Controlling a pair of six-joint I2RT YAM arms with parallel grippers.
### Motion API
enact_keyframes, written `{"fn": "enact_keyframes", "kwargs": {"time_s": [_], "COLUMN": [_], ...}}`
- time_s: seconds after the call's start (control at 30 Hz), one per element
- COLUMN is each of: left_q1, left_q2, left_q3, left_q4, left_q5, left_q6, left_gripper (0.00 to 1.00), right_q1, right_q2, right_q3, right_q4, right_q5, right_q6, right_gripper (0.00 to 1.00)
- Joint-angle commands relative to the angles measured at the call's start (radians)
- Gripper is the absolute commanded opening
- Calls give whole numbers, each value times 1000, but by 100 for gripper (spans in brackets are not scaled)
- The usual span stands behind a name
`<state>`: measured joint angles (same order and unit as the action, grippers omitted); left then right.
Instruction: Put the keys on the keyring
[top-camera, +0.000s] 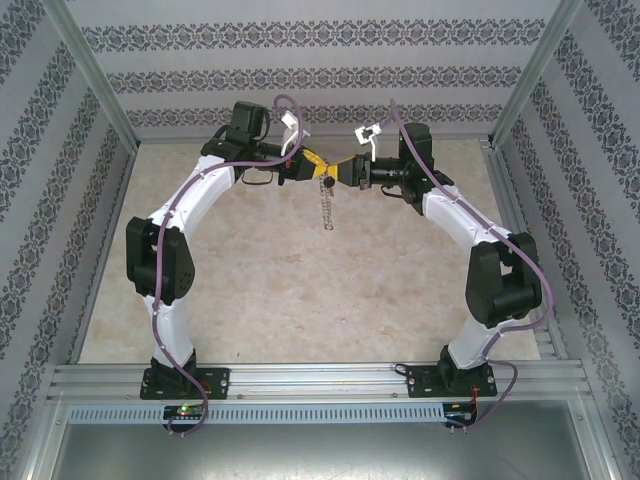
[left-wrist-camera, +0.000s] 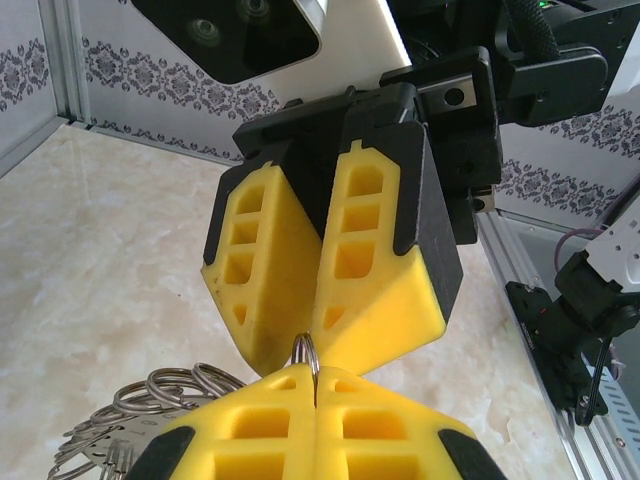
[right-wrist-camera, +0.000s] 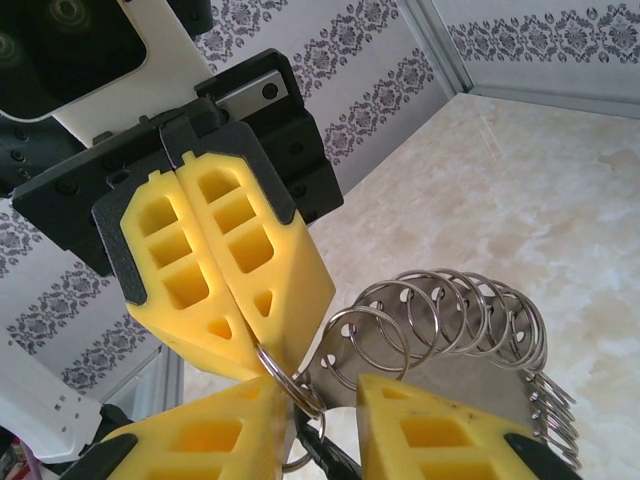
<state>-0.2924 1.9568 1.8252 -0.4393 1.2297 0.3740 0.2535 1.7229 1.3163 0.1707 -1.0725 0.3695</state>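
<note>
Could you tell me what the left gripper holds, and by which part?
The large silver metal keyring fringed with small loops, pinched by one loop at the left gripper's fingertips.

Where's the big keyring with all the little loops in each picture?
Top view: keyring hangs chain-like, upper middle.
Left wrist view: bottom left corner, loops fanned.
Right wrist view: middle to lower right.
Shared landmark: beige marble table beneath it.
</note>
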Motion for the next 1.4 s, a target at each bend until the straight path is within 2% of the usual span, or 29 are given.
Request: {"fn": "enact_keyframes", "kwargs": {"time_s": [0.0,0.1,0.27,0.5,0.6,0.7,0.83,0.97,1.1,1.2,1.37], "left_q1": [4,5,5,4,4,10,34,52,56,58,63], "left_q2": [-35,-34,-32,-30,-35,-48,-74,-97,-97,-88,-65], "left_q3": [36,38,41,47,50,49,49,55,82,108,140], "left_q4": [-25,-29,-41,-47,-31,-13,-14,-40,-112,-165,-218], "left_q5": [63,65,66,64,30,-21,-53,-75,-89,-92,-88], "left_q6": [27,29,35,34,7,-15,-23,-5,43,78,103], "left_gripper": [0,0,0,0,0,7,21,27,29,29,30], "right_q1": [13,16,16,7,1,-9,-10,-3,15,43,89], "right_q2": [18,23,21,6,-3,-12,-35,-40,-24,7,98], "right_q3": [43,51,52,41,47,60,104,182,292,420,651], "right_q4": [51,58,71,69,24,-55,-268,-483,-690,-899,-1180], "right_q5": [-21,-21,-20,-15,2,28,98,173,249,335,407], "right_q6": [11,15,24,23,-2,-50,-213,-377,-537,-701,-898], "right_gripper": [24,18,0,0,0,0,0,0,0,0,0]}}
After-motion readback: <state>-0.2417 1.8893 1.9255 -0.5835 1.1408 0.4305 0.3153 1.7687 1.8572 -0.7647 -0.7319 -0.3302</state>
